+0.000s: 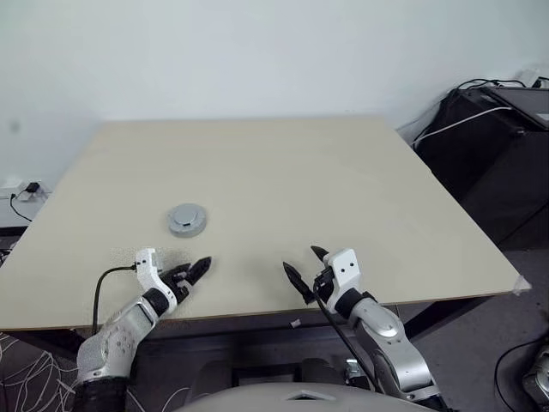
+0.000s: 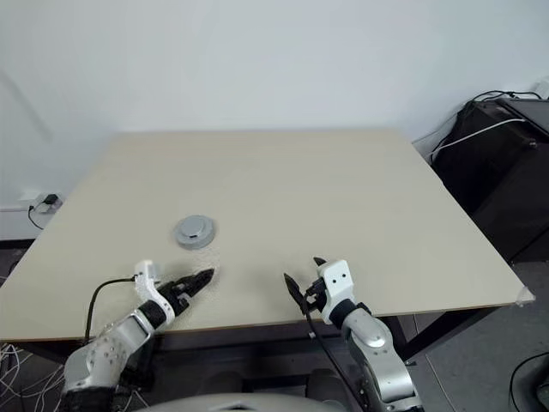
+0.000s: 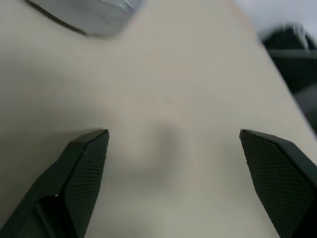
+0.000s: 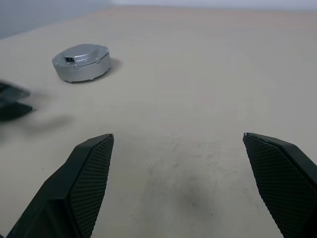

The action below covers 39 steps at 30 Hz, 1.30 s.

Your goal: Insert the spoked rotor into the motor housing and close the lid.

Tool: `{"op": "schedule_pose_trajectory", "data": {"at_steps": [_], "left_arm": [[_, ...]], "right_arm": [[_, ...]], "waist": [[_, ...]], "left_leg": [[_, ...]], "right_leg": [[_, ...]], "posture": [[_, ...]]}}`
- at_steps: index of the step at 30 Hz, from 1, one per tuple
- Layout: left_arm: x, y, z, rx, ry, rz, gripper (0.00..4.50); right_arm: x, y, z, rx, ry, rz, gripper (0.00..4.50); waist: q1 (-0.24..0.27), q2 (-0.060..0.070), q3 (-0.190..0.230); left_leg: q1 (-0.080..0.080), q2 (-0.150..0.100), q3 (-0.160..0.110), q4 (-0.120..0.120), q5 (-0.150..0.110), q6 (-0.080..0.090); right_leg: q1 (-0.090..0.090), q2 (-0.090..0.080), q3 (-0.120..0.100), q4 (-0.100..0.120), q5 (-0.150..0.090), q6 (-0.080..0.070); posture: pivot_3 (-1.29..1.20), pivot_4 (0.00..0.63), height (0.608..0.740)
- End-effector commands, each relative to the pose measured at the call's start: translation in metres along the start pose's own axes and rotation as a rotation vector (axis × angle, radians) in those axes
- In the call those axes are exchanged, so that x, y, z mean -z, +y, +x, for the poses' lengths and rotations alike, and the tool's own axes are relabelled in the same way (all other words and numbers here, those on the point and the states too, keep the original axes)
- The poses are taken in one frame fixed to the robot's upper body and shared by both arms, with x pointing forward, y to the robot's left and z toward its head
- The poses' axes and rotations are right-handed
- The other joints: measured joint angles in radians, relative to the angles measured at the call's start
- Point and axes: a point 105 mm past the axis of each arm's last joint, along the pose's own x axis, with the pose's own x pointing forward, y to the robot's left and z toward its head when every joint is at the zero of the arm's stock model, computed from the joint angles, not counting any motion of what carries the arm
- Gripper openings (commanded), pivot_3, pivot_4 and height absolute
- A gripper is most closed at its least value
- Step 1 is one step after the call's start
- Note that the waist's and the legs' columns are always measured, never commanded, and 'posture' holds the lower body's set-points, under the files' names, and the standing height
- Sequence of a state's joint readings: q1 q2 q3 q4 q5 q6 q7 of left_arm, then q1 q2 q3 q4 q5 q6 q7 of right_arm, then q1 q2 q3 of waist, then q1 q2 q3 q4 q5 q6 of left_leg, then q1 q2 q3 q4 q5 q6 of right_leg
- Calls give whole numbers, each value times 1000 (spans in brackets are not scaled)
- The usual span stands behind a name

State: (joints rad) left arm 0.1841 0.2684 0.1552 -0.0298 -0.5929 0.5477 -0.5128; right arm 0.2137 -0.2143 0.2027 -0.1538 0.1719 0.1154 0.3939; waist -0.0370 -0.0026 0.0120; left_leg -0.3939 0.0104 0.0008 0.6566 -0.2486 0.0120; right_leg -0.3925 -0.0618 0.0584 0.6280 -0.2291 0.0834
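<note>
Your motor housing [image 1: 187, 220] sits on the left half of the bench [image 1: 343, 189], near the front, with its lid on. It is a low round puck of brushed silver metal with a raised, flatter cap on top. In the right wrist view you can see a small dark rectangular mark on the cap and a shallow step around the side wall. It lies flat, and nothing touches it.

The bench top is a pale beige matte board with a square front edge. It looks smooth, with faint dark scuffing in the patch under your right gripper.

Your left gripper [image 1: 194, 271] hangs low over the front left of the bench, just in front of the housing and apart from it. Its fingers are spread wide and hold nothing. Their pads are black with a fine cross-hatched grip texture.

Your right gripper [image 1: 305, 273] hovers over the front edge right of centre, well apart from the housing. Its fingers are also spread and hold nothing. They are black and taper to points on a white wrist block.

Nothing stands between either gripper and the housing.

To the right, off the bench, stands a black cabinet [image 1: 497, 146] with white and black cables [image 1: 455, 120] draped over it. At the far left, a plug and cable [image 1: 26, 190] sit against the plain white wall [image 1: 257, 51].
</note>
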Motion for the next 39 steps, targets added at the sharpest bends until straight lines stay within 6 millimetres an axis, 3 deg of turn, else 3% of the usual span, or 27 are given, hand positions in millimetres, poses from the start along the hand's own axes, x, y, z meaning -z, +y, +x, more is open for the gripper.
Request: {"op": "schedule_pose_trajectory", "data": {"at_steps": [1, 5, 11, 24, 39], "left_arm": [[-7, -26, 2, 85, -62, 193, 4467], [-9, -45, 4, 68, -179, 447, 4467], [-8, -64, 6, -12, -360, 640, 4467], [-12, -66, -7, -183, -539, 631, 4467], [-17, -65, -1, -168, -540, 630, 4467]], "right_arm": [[-11, -3, 1, 6, -47, -15, 4500], [-15, 2, 0, 2, -85, -73, 4500], [-23, -1, -6, 70, -168, -109, 4500], [-12, -15, -23, 196, -164, -96, 4500], [-15, -20, -22, 235, -169, -111, 4500]], "waist": [[1, 0, 1], [3, 1, 2], [7, 2, 2], [12, 2, 3], [11, 3, 4]], "left_leg": [[0, 0, 0, 0, 0, 0], [-1, 0, 1, -1, 0, 0], [-1, 1, 2, -2, 0, 1], [-1, 1, 4, -2, -1, 2], [-2, 1, 5, -2, -1, 2]], "right_leg": [[0, 0, 0, 0, 0, 0], [-1, -1, 1, 0, 0, 0], [-2, -1, 2, -1, -1, 1], [-3, -1, 2, -1, -2, 2], [-4, 0, 1, -1, -2, 2]], "posture": [[0, 0, 740], [0, 0, 740], [0, 0, 740], [0, 0, 740], [0, 0, 740]]}}
